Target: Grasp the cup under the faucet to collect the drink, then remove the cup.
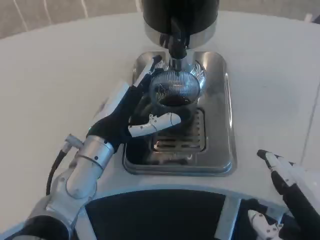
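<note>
A clear ribbed glass cup (173, 89) with dark drink inside is under the black faucet (176, 46) of the dispenser (180, 17). It is held above the silver drip tray (220, 125). My left hand (131, 116) wraps around the cup from the left; its fingers reach behind and in front of the glass, and the thumb (155, 123) lies across the front. My right hand (287, 182) hovers at the lower right, off the tray, fingers apart and holding nothing.
The drip tray has a slotted grate (189, 136) in front of the cup. The white round table (60, 75) spreads to both sides. A dark panel edge (150, 215) lies along the bottom.
</note>
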Robot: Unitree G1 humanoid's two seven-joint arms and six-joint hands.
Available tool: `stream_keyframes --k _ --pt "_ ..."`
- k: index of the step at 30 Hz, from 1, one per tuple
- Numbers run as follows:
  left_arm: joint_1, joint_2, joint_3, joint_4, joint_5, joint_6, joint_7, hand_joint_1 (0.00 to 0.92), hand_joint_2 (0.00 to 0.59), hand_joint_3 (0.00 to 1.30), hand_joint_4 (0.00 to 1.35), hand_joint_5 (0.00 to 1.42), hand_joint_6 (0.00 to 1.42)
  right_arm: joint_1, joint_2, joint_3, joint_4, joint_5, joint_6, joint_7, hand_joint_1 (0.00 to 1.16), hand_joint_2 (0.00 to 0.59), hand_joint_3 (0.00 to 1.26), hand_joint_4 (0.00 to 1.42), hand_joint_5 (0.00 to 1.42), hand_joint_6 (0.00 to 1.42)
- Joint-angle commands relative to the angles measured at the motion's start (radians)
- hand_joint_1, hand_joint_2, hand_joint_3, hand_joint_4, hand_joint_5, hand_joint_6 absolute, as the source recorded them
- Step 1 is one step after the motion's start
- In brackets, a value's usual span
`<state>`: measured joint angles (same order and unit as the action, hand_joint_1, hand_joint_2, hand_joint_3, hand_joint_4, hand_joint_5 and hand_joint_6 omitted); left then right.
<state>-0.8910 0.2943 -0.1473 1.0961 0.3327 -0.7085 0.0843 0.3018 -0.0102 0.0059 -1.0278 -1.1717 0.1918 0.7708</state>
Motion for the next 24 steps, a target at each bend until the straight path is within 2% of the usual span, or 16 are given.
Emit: stream_keyframes --k 1,15,24 --pt "-0.015 -0.011 -0.02 0.022 0.021 -0.007 0.01 0.388 0.066 0.01 0.08 0.25 0.19 -0.007 0.001 0.002 0.003 -0.008 0.014 0.012 0.32 0.523 0.01 0.0 0.0 0.0" --pt "-0.032 -0.038 -0.049 0.039 0.046 0.016 0.055 0.402 0.074 0.04 0.12 0.29 0.19 -0.003 -0.009 -0.015 -0.008 0.001 0.03 0.021 0.31 0.52 0.02 0.0 0.0 0.0" --pt "-0.021 -0.049 -0.046 0.039 0.045 0.019 0.086 0.429 0.085 0.2 0.24 0.35 0.21 0.01 0.004 -0.01 -0.003 0.006 0.04 0.015 0.31 0.519 0.02 0.0 0.0 0.0"
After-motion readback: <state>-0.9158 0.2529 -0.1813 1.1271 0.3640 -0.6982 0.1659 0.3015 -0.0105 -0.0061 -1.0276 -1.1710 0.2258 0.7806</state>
